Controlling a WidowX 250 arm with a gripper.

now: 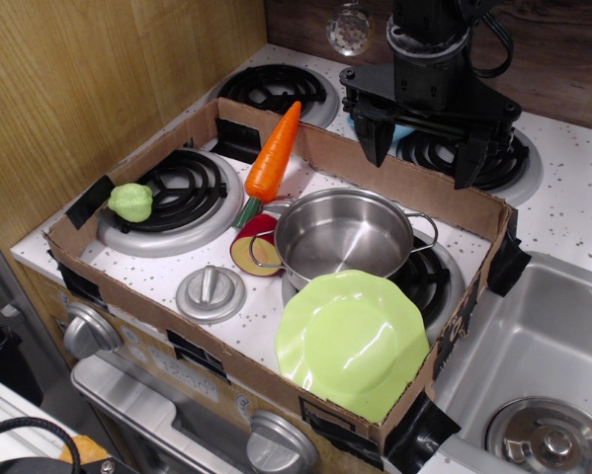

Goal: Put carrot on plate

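White speckled counter (572,212) with a toy stove top carries a low cardboard frame (414,183) around the burners. Inside it the carrot (273,158) leans tip-up against the back wall, beside the steel pot (343,235), and the plate (353,341) rests tilted at the front corner. Above the back wall hangs the black gripper (422,148), fingers spread and holding nothing.

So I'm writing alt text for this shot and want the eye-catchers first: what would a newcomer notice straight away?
The bright orange carrot leans against the back wall of the cardboard tray, tip up. The glossy lime-green plate rests tilted at the tray's front right, beside the shiny steel pot in the middle. The black robot hand hangs open above the far right burner.
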